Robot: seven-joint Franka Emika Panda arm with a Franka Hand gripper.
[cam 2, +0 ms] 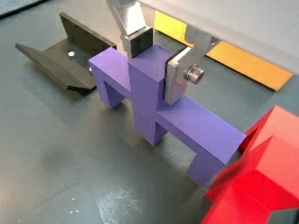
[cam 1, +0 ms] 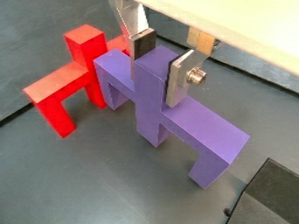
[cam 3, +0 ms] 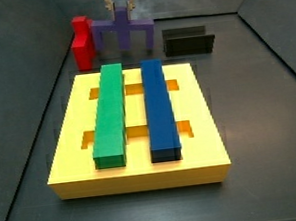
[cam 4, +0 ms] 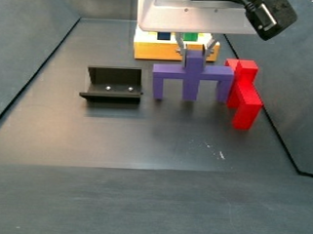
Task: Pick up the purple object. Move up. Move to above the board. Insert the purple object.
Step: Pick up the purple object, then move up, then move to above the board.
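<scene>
The purple object point(cam 1: 187, 122) is an H-like block that stands on the dark floor; it shows in both wrist views point(cam 2: 193, 127) and both side views point(cam 3: 124, 30) point(cam 4: 187, 81). My gripper point(cam 1: 160, 61) point(cam 2: 158, 59) comes down from above, and its two silver fingers press on either side of the block's upright middle stem. The yellow board point(cam 3: 138, 169) lies apart from the block and carries a green bar point(cam 3: 108, 112) and a blue bar point(cam 3: 159, 106) in its slots.
A red object point(cam 1: 70, 79) point(cam 4: 243, 92) of similar shape stands right beside the purple one, touching or nearly touching it. The dark fixture point(cam 3: 187, 41) point(cam 4: 115, 86) stands on the block's other side. Grey walls enclose the floor.
</scene>
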